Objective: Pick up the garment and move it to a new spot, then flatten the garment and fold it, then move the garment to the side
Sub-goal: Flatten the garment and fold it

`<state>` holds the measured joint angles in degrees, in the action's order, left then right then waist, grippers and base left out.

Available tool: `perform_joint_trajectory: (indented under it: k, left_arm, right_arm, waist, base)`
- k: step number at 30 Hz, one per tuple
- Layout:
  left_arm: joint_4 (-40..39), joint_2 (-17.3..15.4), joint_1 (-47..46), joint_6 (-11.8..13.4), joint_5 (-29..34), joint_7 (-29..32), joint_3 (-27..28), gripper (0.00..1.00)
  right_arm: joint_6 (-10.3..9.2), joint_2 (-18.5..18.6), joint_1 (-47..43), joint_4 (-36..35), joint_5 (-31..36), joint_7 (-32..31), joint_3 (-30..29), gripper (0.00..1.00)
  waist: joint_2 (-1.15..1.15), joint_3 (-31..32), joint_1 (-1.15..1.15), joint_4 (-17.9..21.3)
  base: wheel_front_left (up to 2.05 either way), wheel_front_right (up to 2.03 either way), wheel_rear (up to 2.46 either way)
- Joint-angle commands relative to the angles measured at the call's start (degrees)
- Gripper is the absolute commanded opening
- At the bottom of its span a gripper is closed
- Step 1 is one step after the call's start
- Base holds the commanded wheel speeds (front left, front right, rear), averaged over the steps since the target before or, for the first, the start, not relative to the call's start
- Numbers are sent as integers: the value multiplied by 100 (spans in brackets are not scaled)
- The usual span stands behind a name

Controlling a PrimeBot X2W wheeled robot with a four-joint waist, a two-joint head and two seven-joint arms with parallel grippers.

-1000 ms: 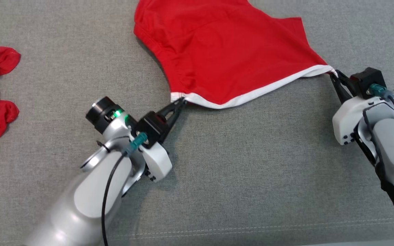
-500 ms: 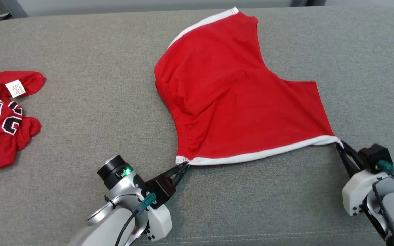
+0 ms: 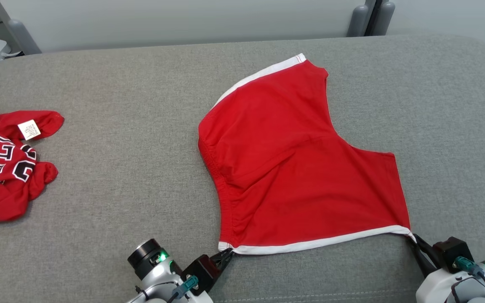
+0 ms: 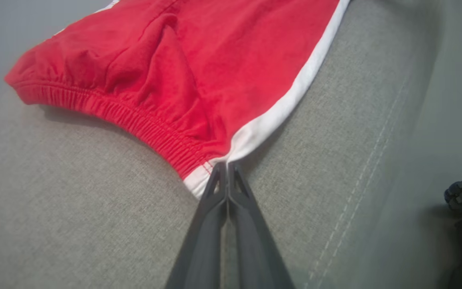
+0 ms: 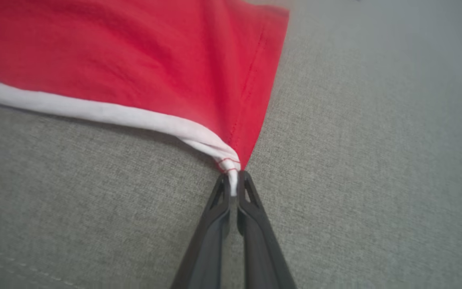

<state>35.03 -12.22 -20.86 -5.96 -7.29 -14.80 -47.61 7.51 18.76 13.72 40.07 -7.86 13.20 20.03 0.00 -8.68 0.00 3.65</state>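
Red cloth sits in both my tools. The red garment with a white trim band (image 3: 301, 168) lies spread on the grey woven cushion surface (image 3: 120, 168), a little right of the middle in my head view. It reaches from its far white-edged corner down to the near edge, where I hold it.

My left gripper (image 3: 225, 255) has its two dark fingers pressed together on the near left corner, right where the gathered elastic hem (image 4: 126, 116) meets the white band (image 3: 310, 245). In the left wrist view the tips pinch that white corner with no gap between them. My right gripper (image 3: 414, 243) is clamped on the near right corner. In the right wrist view a twist of white trim is bunched between its tips, and the red side seam runs away from it.

Between my two grips the white band lies on the cushion in a nearly straight line, bowing slightly toward me. The body of the garment is mostly smooth, with a few soft wrinkles near the elastic hem on the left.

Well apart from it, at the left edge of the cushion, sits a crumpled red jersey with black-and-white lettering (image 3: 2, 176). A small white label (image 3: 30, 129) shows on one of its folds. A line of stitching (image 4: 353, 188) runs along the cushion's near edge.
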Motion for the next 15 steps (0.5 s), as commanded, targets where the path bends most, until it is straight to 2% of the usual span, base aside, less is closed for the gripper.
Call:
perform_joint_trajectory:
  k: [1, 2, 3, 4, 5, 11, 13, 14, 15]
  left_arm:
    - [18, -14, -18, 70, -122, 0, 191, 0]
    - [77, 17, -4, 97, -146, 10, 197, 0]
    - [137, 50, 8, 125, -173, 20, 206, 0]
    - [194, 88, 21, 159, -208, 26, 226, 39]
    - [240, 118, 26, 202, -227, 25, 240, 100]
    - [297, 193, 228, 548, -569, 30, 574, 100]
    - [102, 163, 392, 752, -843, 10, 910, 100]
    - [-285, 153, 590, 938, -1176, -10, 1347, 100]
    - [-564, 169, 696, 1008, -1335, -13, 1592, 100]
  right_arm:
    - [-2, 65, -129, -117, 65, -25, 21, 0]
    - [-2, 40, -149, -123, 69, -51, 5, 0]
    - [-2, 18, -165, -131, 73, -67, -17, 17]
    - [-2, 0, -178, -142, 79, -70, -50, 49]
    - [-2, -13, -186, -153, 87, -72, -89, 100]
    - [-2, 29, -331, -383, -132, -22, -499, 100]
    - [-2, 26, -347, -582, -271, 42, -767, 100]
    - [-2, -15, -345, -878, -344, 120, -1035, 100]
    - [-2, -61, -360, -1020, -364, 145, -1186, 100]
  waist:
    - [0, 29, 0, 14]
    - [0, 39, 0, 16]
    - [0, 47, 0, 20]
    - [0, 54, 0, 24]
    - [0, 63, 0, 27]
    - [0, 156, 0, 29]
    - [0, 174, 0, 62]
    - [0, 202, 0, 78]
    - [0, 235, 0, 75]
  base:
    - [0, 0, 0]
    - [0, 0, 0]
    - [0, 0, 0]
    - [0, 0, 0]
    - [0, 0, 0]
    - [0, 0, 0]
    - [0, 0, 0]
    - [0, 0, 0]
    - [0, 0, 0]
